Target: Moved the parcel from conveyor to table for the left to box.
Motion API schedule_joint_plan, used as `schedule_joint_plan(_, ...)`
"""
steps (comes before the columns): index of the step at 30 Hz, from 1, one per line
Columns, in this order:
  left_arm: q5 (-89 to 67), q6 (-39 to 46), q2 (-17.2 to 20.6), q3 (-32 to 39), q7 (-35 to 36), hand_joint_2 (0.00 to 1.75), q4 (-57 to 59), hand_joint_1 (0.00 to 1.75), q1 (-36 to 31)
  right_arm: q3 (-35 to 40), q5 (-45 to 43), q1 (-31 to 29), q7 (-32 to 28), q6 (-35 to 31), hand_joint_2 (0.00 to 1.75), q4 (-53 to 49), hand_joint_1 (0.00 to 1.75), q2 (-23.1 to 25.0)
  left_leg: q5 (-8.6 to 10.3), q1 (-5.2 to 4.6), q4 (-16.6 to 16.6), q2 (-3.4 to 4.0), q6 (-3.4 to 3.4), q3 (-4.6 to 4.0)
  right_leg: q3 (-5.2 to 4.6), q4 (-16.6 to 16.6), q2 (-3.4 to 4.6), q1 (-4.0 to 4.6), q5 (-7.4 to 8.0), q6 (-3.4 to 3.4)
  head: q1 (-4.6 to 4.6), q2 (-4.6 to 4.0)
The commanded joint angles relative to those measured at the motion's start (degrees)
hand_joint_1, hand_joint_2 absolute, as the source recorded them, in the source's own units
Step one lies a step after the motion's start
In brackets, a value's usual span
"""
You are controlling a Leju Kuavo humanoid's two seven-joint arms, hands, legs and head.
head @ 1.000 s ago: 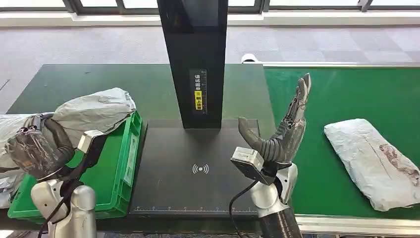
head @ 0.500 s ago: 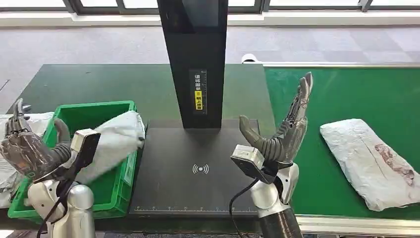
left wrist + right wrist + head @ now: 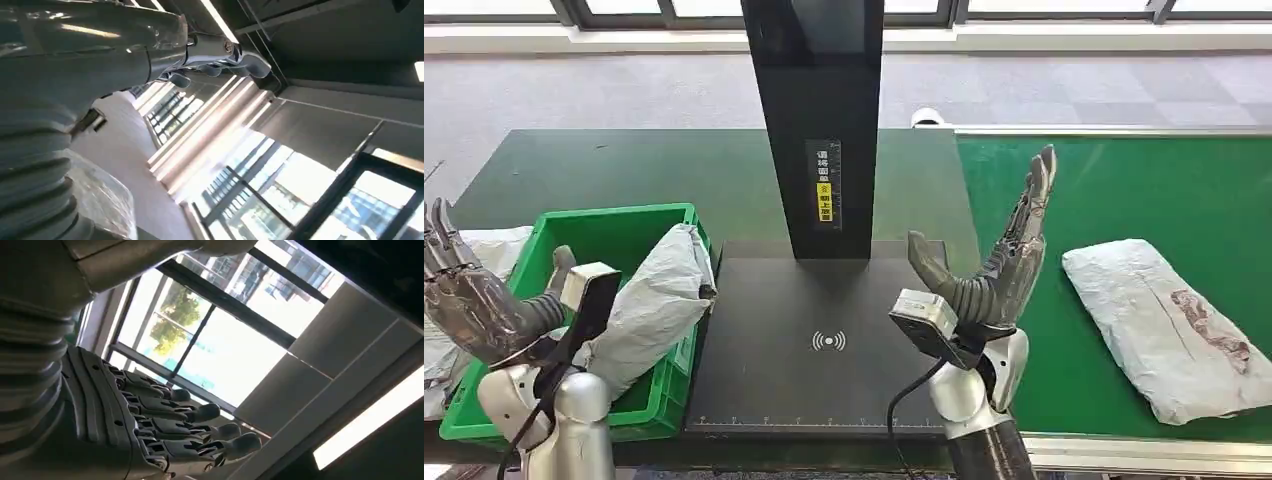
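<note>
I am reading this as the gap between parcels. The left hand (image 3: 469,300) is raised across the crate from the scanner plate (image 3: 824,340), fingers spread and holding nothing. Beside it a grey bag (image 3: 649,305) is leaning in the green crate (image 3: 589,222), against the wall nearest the plate.

The right hand (image 3: 1004,265) is standing upright at the plate's right edge, fingers straight and side by side, thumb out, empty.

The parcel (image 3: 1169,325) is lying flat on the conveyor (image 3: 1124,180), well right of the plate. Its long axis is running diagonally, far end nearer the plate, near end angling away.

Next, I judge, the right hand must reach right and lower over the parcel's middle, across its short side.
</note>
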Motion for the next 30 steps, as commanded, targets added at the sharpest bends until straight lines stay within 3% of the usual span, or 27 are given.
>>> schedule_joint_plan(1, 7.43, -0.15, -2.32, 1.56, -2.94, 1.75, -0.11, 0.00, -2.86, -0.41, 1.21, 4.15, 1.21, 0.04, 1.75, -1.50, 0.00, 0.53, 0.00, 0.05, -0.07, -0.20, 0.02, 0.08, 0.18, -0.12, -0.21, 0.06, -0.04, -0.01, 0.00, 0.02)
schedule_joint_plan(30, 7.43, -0.15, -2.32, 1.56, -2.94, 1.75, -0.11, 0.00, -2.86, -0.41, 1.21, 4.15, 1.21, 0.04, 1.75, -1.50, 0.00, 0.53, 0.03, 0.05, -0.09, -0.20, 0.02, 0.07, 0.15, -0.13, -0.22, 0.05, -0.02, -0.02, -0.02, 0.00)
